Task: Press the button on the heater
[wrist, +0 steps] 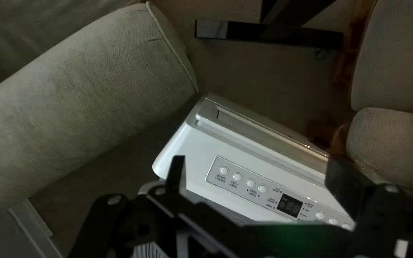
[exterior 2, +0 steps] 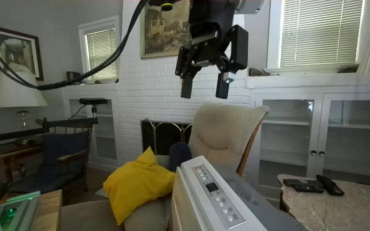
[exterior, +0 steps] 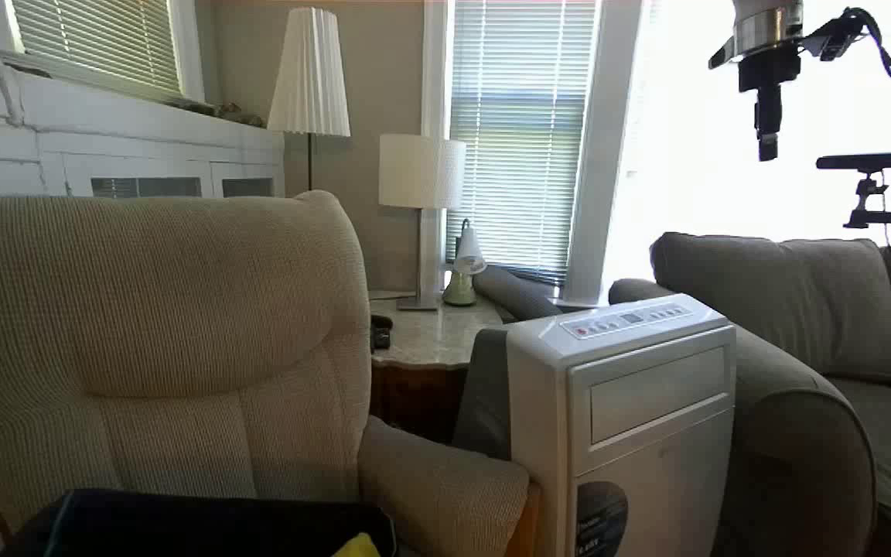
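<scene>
The heater is a tall white boxy appliance, seen in both exterior views (exterior: 650,464) (exterior 2: 201,205) and in the wrist view (wrist: 195,152). Its top bears a grey control panel (exterior 2: 221,200) with several round white buttons (wrist: 237,176), a dark display (wrist: 289,205) and a red-marked button (exterior 2: 198,168) at one end. That red end is hidden behind a finger in the wrist view. My gripper is open and empty, fingers pointing down, high above the heater and apart from it, in both exterior views (exterior 2: 204,89) (exterior: 768,143) and the wrist view (wrist: 258,175).
A beige armchair (exterior: 213,309) and a grey sofa (exterior: 793,309) flank the heater. A marble-topped table (exterior 2: 339,205) with remotes stands behind it. A yellow pillow (exterior 2: 140,186) lies on a seat. A camera on an arm (exterior: 879,161) stands near the sofa.
</scene>
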Robot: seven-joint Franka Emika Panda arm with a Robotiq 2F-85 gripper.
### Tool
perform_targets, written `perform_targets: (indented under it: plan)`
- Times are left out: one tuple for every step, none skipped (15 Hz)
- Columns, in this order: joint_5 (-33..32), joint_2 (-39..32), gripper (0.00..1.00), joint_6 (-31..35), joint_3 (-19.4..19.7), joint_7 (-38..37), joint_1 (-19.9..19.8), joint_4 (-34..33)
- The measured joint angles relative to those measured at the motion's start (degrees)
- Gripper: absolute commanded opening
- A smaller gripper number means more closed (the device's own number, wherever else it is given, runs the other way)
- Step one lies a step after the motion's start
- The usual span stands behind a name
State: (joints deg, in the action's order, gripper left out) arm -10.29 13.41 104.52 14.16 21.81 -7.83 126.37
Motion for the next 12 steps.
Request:
perform_targets:
  plan:
    - [0.0, 0.0, 1.0, 0.0, 0.0, 0.0, 0.0, 0.0]
    - [0.0, 0.0, 1.0, 0.0, 0.0, 0.0, 0.0, 0.0]
    - [0.0, 0.0, 1.0, 0.0, 0.0, 0.0, 0.0, 0.0]
    - [0.0, 0.0, 1.0, 0.0, 0.0, 0.0, 0.0, 0.0]
    - [0.0, 0.0, 1.0, 0.0, 0.0, 0.0, 0.0, 0.0]
    - [0.0, 0.0, 1.0, 0.0, 0.0, 0.0, 0.0, 0.0]
    - [0.0, 0.0, 1.0, 0.0, 0.0, 0.0, 0.0, 0.0]
    - [0.0, 0.0, 1.0, 0.0, 0.0, 0.0, 0.0, 0.0]
    - [0.0, 0.0, 1.0, 0.0, 0.0, 0.0, 0.0, 0.0]
    - [0.0, 0.0, 1.0, 0.0, 0.0, 0.0, 0.0, 0.0]
    - [0.2, 0.0, 1.0, 0.1, -0.1, 0.3, 0.0, 0.0]
    - [0.7, -0.2, 1.0, 0.3, -0.3, 1.1, 0.2, 0.0]
